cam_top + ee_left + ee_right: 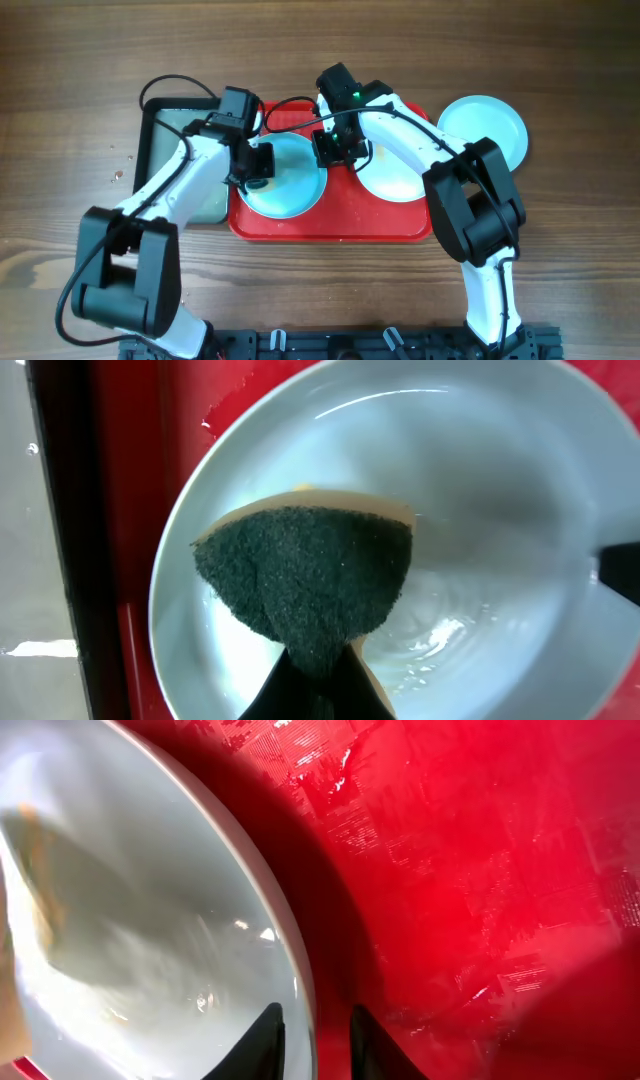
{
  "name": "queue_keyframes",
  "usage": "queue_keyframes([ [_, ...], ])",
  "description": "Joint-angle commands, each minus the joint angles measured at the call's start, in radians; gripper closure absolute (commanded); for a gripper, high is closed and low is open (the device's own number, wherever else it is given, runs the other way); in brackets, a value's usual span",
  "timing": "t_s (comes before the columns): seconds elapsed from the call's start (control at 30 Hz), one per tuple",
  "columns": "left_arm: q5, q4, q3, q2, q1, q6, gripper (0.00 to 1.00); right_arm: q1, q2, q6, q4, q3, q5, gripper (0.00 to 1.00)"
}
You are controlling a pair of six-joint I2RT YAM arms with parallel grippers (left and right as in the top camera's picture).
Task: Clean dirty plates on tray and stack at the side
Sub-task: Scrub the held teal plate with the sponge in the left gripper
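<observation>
Left gripper [256,168], overhead: down over the left part of the cyan plate [295,188], which lies in the left half of the red tray [330,226]. Right gripper [335,148] is at that plate's far right rim, between it and the white plate [395,175], which lies in the tray's right half. Second cyan plate [490,125] is off the tray, on the wooden table [570,260], just beside the tray's far right corner. Black tray [150,150] is right beside the red tray's left side, with the left arm crossing above it.

Left wrist: jaws clamped on a sponge [305,585], dark scouring face toward the camera, yellow backing showing along its top edge. Sponge is against or just above the plate's inner surface, left of centre; contact not clear. Water film and small droplets on the plate next to it. Plate rim is near the red tray's wall, and the black tray's edge is at frame left.

Right wrist: two fingertips [265,1038] straddle the cyan plate's rim, one on the plate side, one over the tray floor. Narrow gap between them. Cannot tell whether they pinch the rim or only bracket it. Tray floor is wet and streaked.
</observation>
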Motion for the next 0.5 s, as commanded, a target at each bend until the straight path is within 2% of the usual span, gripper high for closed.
queue_keyframes([
  [0.0,-0.045,0.028,0.010,0.014,-0.009,-0.012,0.96,0.006,-0.013,-0.002,0.002,-0.005,0.014,0.77],
  [0.07,-0.062,0.053,0.010,0.018,-0.009,-0.013,0.96,0.010,-0.013,-0.001,-0.001,-0.005,0.014,0.92],
  [0.1,-0.071,0.058,0.010,0.019,-0.011,-0.013,0.96,0.013,-0.013,0.000,-0.006,-0.005,0.013,0.96],
  [0.47,-0.074,0.097,0.010,0.079,-0.011,0.018,0.96,0.029,-0.013,-0.002,-0.008,-0.005,0.014,0.96],
])
